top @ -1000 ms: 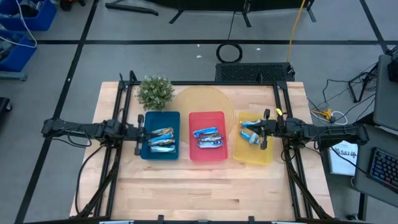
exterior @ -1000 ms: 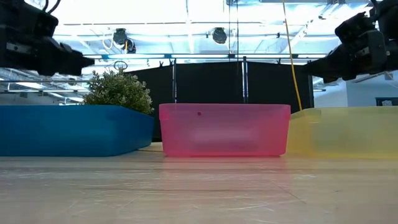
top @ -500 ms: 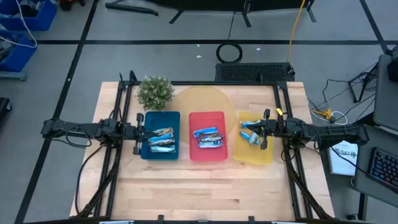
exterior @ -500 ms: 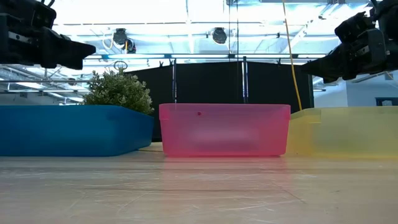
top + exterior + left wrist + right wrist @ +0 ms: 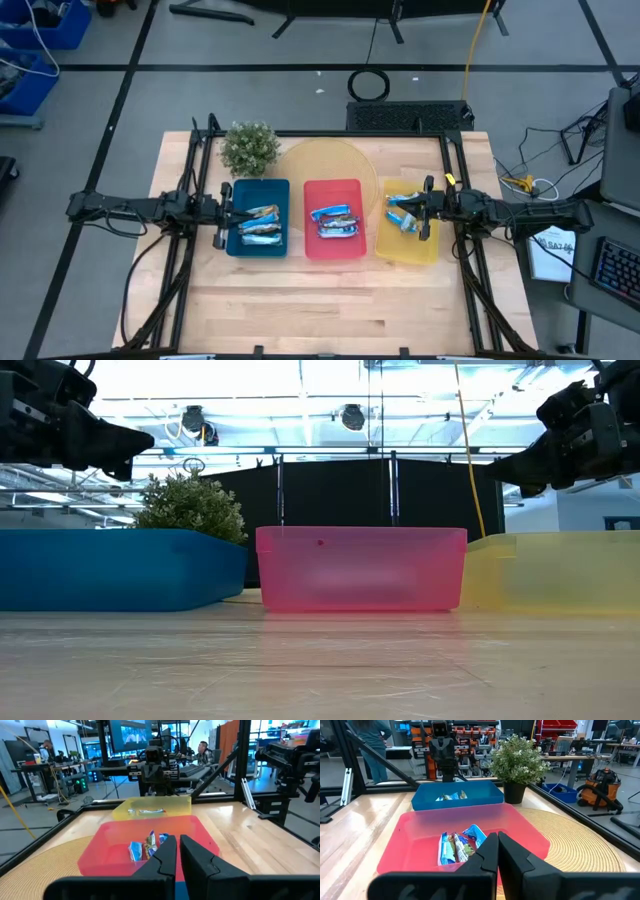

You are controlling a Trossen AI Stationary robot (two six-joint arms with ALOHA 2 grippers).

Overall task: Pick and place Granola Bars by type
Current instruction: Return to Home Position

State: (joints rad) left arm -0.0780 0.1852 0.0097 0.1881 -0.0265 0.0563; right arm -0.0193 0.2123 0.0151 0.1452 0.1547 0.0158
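Observation:
Several granola bars lie in three trays set side by side. Blue-and-white and silvery bars (image 5: 260, 226) lie in the blue tray (image 5: 240, 190), a heap of bars (image 5: 335, 221) in the red tray (image 5: 332, 187), and blue bars (image 5: 402, 213) in the yellow tray (image 5: 410, 250). My left gripper (image 5: 231, 213) hovers shut above the blue tray's left edge, pointing right. My right gripper (image 5: 418, 208) hovers shut over the yellow tray, beside its bars, pointing left. In the low view both grippers (image 5: 150, 440) (image 5: 492, 463) hang well above the tray rims.
A potted plant (image 5: 249, 148) stands behind the blue tray. A round woven mat (image 5: 325, 160) lies under the far end of the red tray. Black frame rails (image 5: 190, 290) run along both table sides. Bare wood (image 5: 320, 300) stretches toward the near edge.
My left gripper has risen a little above the blue tray and stayed shut. The bars and trays have not moved.

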